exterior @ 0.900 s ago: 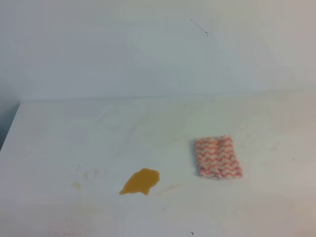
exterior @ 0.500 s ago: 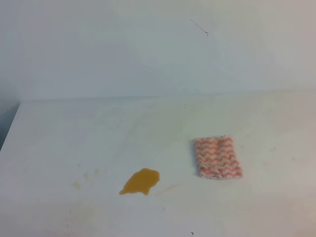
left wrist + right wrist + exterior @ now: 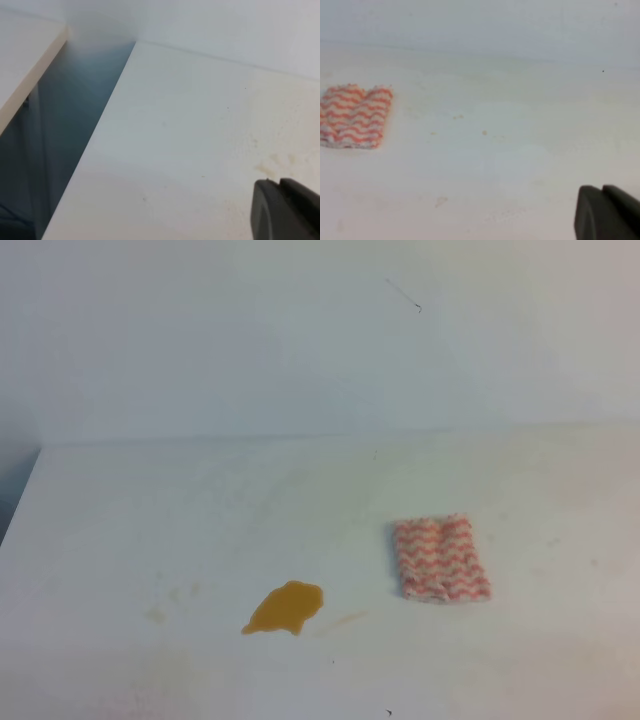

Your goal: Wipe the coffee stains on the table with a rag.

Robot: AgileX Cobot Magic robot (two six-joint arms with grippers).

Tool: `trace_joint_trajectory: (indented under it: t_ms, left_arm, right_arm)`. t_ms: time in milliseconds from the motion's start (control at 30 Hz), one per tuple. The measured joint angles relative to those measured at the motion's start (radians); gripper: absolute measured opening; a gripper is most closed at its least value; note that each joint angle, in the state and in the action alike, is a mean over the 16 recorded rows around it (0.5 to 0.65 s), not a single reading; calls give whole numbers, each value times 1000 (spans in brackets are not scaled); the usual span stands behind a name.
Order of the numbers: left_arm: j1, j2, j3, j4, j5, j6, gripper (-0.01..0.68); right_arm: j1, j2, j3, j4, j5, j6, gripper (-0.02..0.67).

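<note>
Rag lies folded at three o'clock of the coffee stains, well apart on the tabletop; right tool closed, empty; left tool state unclear

The setting appeared to be a plain test bench in a lab or similar workroom, not a home. A large white table stood against a bare, pale wall with no decoration. The tabletop carried faint scuffs and brownish smudges from use. At the far left, a gap separated the table edge from a second white surface beside it.
</note>
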Motion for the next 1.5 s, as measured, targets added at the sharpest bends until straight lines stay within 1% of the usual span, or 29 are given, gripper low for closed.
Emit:
trace_joint_trajectory:
  t_ms: [400,733,1167,1500]
  left_arm:
    - [0,0,0,0,0,0,-1]
    - [0,0,0,0,0,0,-1]
    - [0,0,0,0,0,0,-1]
    - [0,0,0,0,0,0,-1]
  right_arm:
    - [0,1,0,0,0,0,-4]
    - [0,1,0,-29,-5,0,-4]
    - [0,1,0,-97,-27,-5,-4]
    - [0,1,0,-189,-41,-41,-4]
